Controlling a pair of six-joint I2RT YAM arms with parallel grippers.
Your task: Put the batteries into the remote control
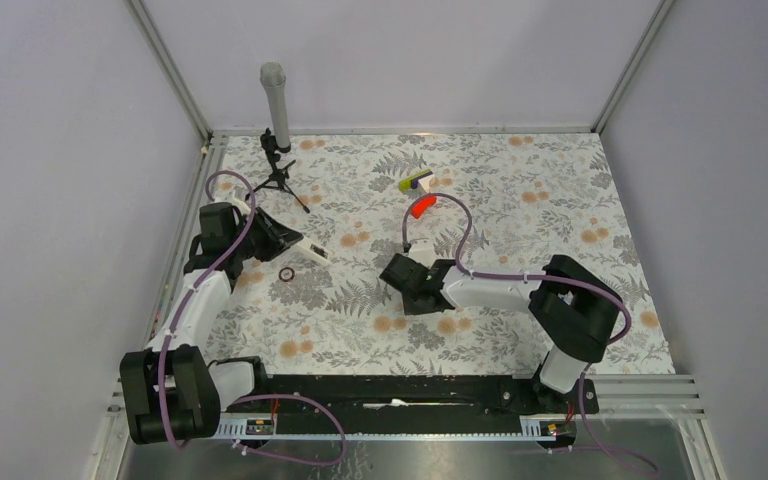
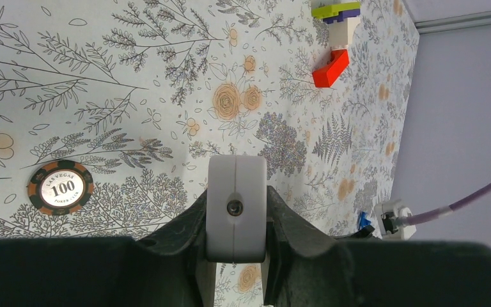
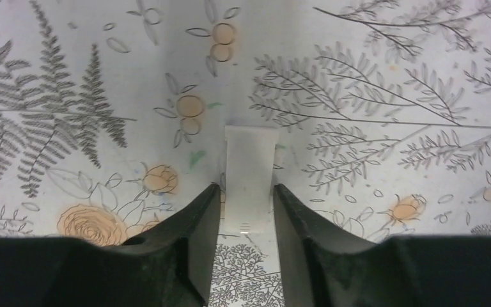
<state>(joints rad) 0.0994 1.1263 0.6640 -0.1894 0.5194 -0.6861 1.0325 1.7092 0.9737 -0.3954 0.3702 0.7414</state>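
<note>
Floral tablecloth (image 1: 520, 200), right arm low, left arm raised.
Left gripper (image 2: 236, 211) clamps remote control (image 2: 236, 179); right gripper (image 3: 247, 192) opens around white panel (image 3: 249, 157).

White arm links (image 1: 485, 290), black joints (image 1: 580, 310), purple cables (image 2: 473, 196) (looping loosely), matte black jaws.

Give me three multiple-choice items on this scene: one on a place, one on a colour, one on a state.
1. Between the right gripper fingers sits: A poker chip; B white panel; C battery.
2. The block beside the green-topped stack is: A yellow; B red; C black.
3. The left gripper is: A open, empty; B out of view; C shut on the remote control.
Key: B, the panel fills the gap; B, plainly red; C, fingers clamp its white end.
</note>
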